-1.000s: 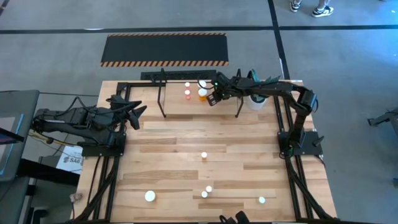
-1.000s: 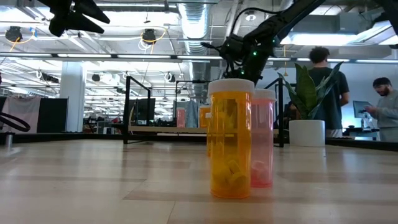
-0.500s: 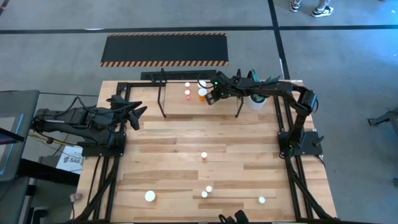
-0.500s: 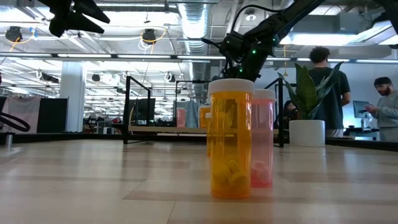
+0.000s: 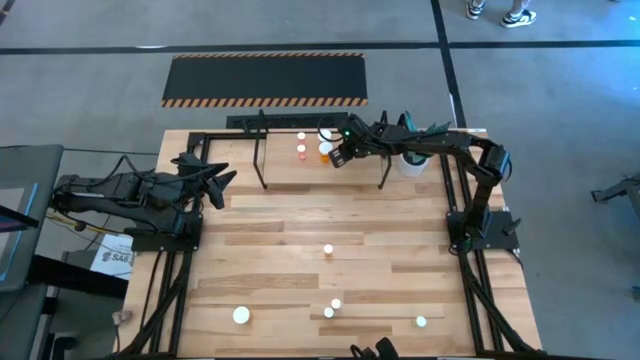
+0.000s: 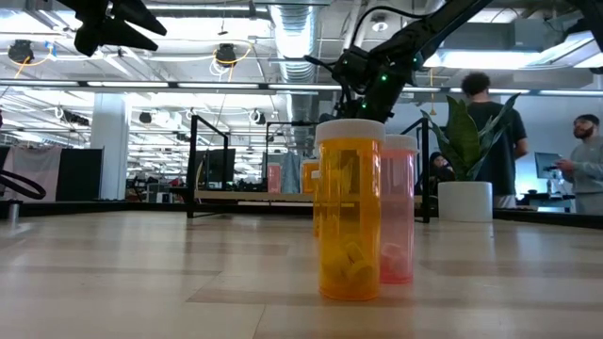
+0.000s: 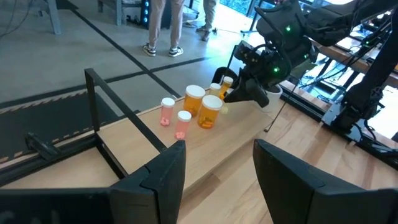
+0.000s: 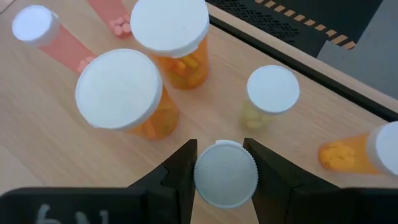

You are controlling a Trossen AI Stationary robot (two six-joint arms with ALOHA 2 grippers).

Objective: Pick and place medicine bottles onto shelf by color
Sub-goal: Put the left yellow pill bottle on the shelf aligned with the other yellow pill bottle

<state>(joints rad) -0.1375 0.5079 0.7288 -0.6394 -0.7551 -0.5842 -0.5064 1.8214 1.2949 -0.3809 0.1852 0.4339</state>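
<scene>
The shelf [image 5: 285, 168] stands at the table's far middle. Two large orange medicine bottles [image 8: 118, 93] [image 8: 171, 31], two pinkish ones [image 8: 37, 28] and a small pale one [image 8: 268, 93] stand on its board; another orange one [image 8: 364, 149] stands upright too. My right gripper [image 5: 341, 159] hangs over the board's right part, shut on a small white-capped bottle [image 8: 224, 174]. My left gripper [image 5: 218, 178] waits open at the table's far left, holding nothing. Several more bottles stand loose on the table's near half [image 5: 328, 250] [image 5: 241, 316]. My right gripper pinches the small bottle's round white cap [image 8: 224, 174] between its two fingers [image 8: 180, 165], one on each side. The fingers slant down from the table's right. The cap hides the body, so I cannot tell whether its base rests on the board.
A white pot with a green plant [image 5: 410, 160] stands just right of the shelf, under my right arm. The shelf's black posts [image 5: 262, 150] rise at its ends. A large orange bottle [image 6: 349, 212] and a pinkish one [image 6: 400, 212] stand near the table's front edge.
</scene>
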